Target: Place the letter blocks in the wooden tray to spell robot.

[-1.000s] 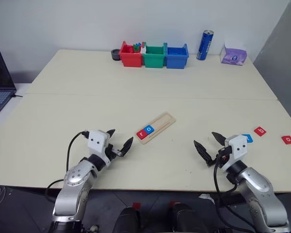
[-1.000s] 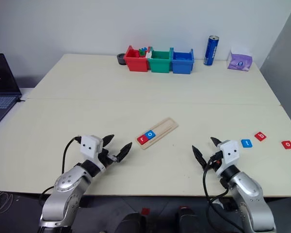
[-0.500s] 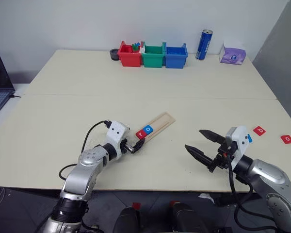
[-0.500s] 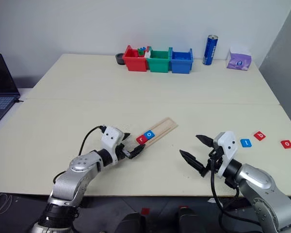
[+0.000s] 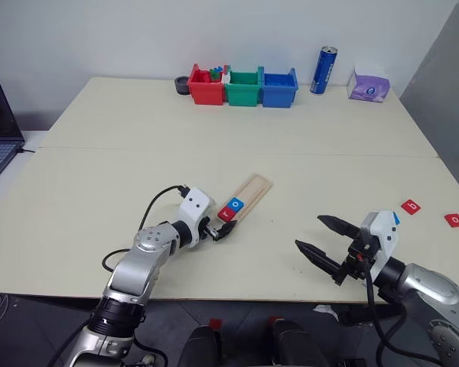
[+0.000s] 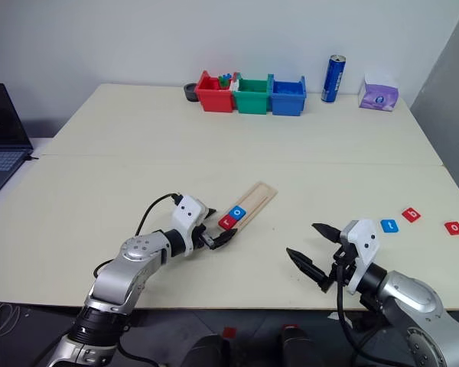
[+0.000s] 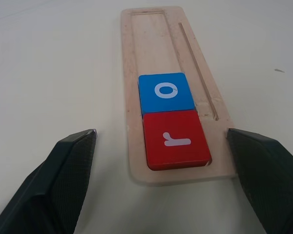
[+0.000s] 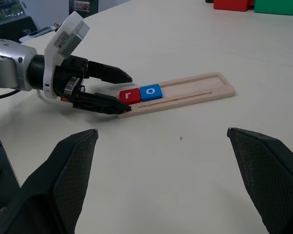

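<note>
The left gripper [image 5: 219, 230], fingers spread wide and holding nothing, straddles the near end of the wooden tray [image 5: 254, 187] on the table [image 5: 138, 176]. Two letter blocks sit in the tray — a red tile reading "r" [image 7: 175, 139] and, touching it, a blue "o" [image 7: 165, 92] — so three slots remain unfilled. The right gripper [image 5: 327, 243] hovers open and empty. Well apart to its right lie a blue tile [image 6: 389, 225], its letter unclear, then a red "b" [image 5: 411, 206] and a red "o" [image 5: 454, 220].
</note>
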Tool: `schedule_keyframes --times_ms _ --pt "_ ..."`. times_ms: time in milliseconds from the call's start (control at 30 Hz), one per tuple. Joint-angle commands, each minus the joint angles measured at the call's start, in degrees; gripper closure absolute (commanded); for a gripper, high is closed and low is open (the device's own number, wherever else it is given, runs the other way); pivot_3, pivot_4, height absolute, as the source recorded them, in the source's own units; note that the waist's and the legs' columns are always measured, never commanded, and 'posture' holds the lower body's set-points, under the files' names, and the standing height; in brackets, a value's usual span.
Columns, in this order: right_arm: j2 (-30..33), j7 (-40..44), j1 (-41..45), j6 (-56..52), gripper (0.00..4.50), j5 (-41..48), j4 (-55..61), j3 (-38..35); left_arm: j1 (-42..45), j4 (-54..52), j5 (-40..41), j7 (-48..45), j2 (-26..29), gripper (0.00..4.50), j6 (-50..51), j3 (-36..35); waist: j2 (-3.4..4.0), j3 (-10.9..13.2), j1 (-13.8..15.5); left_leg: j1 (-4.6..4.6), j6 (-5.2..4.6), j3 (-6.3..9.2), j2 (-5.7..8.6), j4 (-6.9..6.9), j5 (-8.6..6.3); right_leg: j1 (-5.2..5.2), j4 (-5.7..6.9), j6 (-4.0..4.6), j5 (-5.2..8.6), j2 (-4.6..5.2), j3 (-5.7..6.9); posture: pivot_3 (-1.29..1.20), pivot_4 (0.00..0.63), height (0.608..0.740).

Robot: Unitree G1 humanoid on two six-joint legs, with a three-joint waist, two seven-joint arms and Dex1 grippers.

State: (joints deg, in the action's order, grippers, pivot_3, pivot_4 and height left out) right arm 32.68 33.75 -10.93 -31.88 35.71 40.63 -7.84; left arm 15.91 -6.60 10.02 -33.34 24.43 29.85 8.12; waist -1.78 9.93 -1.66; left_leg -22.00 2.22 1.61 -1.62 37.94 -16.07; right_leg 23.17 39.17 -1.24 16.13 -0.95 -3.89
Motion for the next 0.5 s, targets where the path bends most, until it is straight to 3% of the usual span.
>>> schedule_keyframes --times_ms 33,267,500 --pt "0.7 0.8 -0.3 0.7 0.0 2.0 3.2 -1.5 0.5 -1.6 0.6 0.0 -0.2 0.02 -0.4 -1.2 0.0 0.0 0.0 0.0 0.0 0.0 0.0 0.0 0.0 0.0 0.0 0.0 0.0 0.0 0.0 0.0 0.15 0.74" --pt "2.4 0.9 0.6 -0.2 0.0 4.0 4.8 -1.5 -1.2 -4.9 5.1 0.5 -2.8 0.02 1.5 -4.3 0.0 0.0 0.0 -0.01 0.0 0.0 -0.01 0.0 0.0 0.0 -0.02 0.0 0.0 0.0 0.0 0.0 0.15 0.74" --pt "4.0 0.8 2.0 -0.8 0.0 5.6 4.6 -1.5 -0.6 -5.5 4.4 1.9 -2.9 0.02 5.4 -2.8 -0.01 0.0 0.0 -0.02 0.0 0.01 0.01 0.0 0.0 0.0 -0.03 -0.02 -0.01 -0.01 0.0 0.0 0.15 0.74"
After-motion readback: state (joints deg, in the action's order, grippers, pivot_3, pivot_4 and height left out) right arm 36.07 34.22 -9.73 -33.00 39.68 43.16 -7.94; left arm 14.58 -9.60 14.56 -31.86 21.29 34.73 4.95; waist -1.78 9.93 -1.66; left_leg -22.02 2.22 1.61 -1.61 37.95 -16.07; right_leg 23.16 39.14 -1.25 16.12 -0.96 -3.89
